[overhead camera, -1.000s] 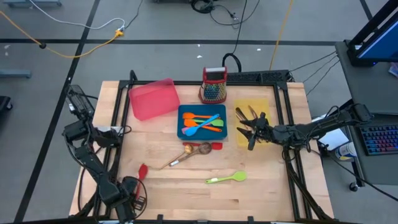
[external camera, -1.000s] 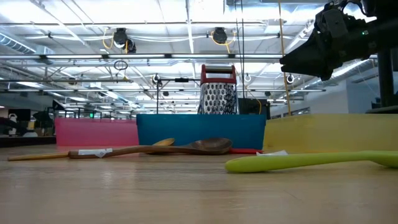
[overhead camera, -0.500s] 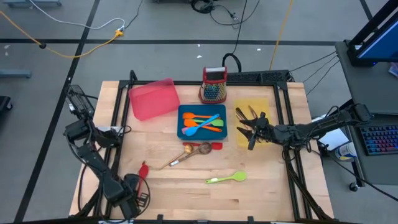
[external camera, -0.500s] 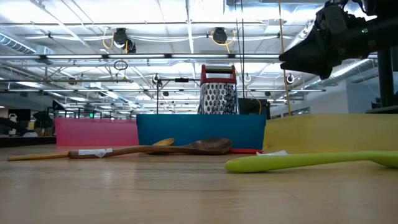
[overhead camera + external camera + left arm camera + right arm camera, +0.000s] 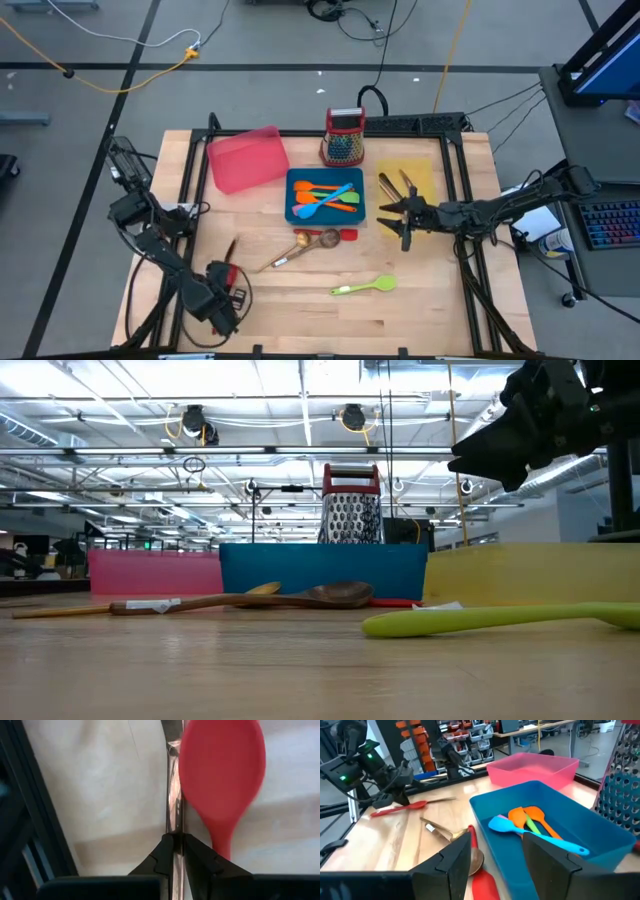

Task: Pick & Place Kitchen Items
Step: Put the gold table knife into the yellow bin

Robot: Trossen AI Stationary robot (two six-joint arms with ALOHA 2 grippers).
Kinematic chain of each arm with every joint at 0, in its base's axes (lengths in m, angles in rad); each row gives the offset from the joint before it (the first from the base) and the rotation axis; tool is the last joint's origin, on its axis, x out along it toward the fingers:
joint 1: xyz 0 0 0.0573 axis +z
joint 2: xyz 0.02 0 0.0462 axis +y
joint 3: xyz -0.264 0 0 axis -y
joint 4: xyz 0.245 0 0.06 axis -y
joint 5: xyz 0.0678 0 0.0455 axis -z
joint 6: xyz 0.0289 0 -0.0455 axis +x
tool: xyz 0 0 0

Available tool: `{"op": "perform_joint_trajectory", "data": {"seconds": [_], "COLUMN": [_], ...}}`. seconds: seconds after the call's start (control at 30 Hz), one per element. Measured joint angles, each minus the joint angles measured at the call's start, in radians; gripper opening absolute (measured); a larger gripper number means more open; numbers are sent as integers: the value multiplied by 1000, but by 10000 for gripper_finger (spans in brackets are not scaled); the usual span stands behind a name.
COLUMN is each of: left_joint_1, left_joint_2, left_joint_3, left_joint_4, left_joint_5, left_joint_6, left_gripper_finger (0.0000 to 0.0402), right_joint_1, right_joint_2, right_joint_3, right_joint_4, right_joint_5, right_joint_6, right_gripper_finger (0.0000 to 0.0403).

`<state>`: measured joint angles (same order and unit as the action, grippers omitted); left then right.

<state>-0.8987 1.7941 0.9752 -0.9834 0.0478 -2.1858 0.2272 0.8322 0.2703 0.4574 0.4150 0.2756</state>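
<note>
we see the left gripper low over the wooden table near its left front, fingers pinched tight on a slim shiny steel utensil beside a smooth oval red spoon; the right gripper hangs spread and empty by the yellow tray.

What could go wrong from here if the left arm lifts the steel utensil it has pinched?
1. The left gripper is shut on the slim steel utensil at its narrow, smooth shaft, so the utensil may slip or swing once raised.
2. The red silicone spoon lies close alongside that utensil, perhaps touching it, and might be dragged or flicked.
3. The right gripper waits open by the yellow rectangular tray and could clip it if it drops.
</note>
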Motion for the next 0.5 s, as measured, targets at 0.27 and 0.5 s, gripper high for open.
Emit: {"op": "perform_joint_trajectory", "data": {"seconds": [0.27, 0.5], "left_joint_1": [88, 135], "left_joint_2": [0, 0], "left_joint_3": [0, 1], "left_joint_4": [-24, -44], "left_joint_5": [39, 56], "left_joint_6": [144, 223], "left_gripper_finger": [31, 31], "right_joint_1": [0, 4], "right_joint_2": [98, 239], "right_joint_3": [0, 0], "right_joint_4": [82, 275], "right_joint_5": [-78, -132], "right_joint_6": [0, -8], "right_gripper_finger": [171, 171]}}
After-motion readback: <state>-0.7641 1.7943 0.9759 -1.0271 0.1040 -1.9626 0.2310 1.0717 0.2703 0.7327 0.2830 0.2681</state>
